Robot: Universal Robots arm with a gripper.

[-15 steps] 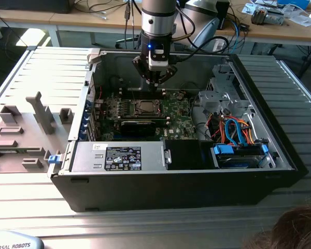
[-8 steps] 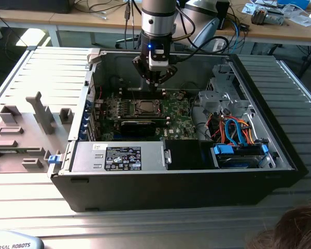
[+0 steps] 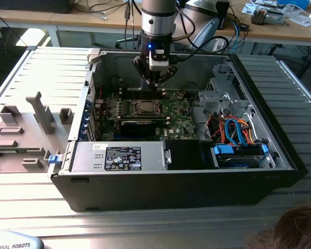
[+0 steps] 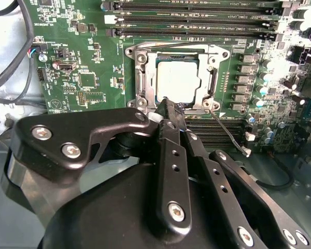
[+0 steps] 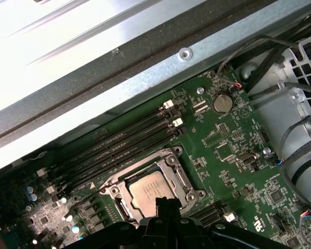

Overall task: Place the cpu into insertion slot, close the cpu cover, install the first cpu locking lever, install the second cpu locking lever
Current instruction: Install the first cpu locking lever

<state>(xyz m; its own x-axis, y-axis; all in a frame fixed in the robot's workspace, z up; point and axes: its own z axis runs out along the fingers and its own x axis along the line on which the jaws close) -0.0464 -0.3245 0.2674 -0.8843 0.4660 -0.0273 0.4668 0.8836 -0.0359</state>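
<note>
While the cpu [image 4: 177, 79] sat under its cover [image 4: 213, 85] (lowered), we saw the claw [image 4: 168, 105], pressed together, at the slot [image 4: 145, 85].

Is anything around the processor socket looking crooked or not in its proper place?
One thing: a thin locking lever sticks out diagonally from the insertion slot, unlatched. The cpu sits flat under the cpu cover. The gripper is at the socket's edge.

A ribbed metal table [image 3: 36, 62] stands before wooden desks [image 3: 93, 23] strewn with cables, brightly lit.
</note>
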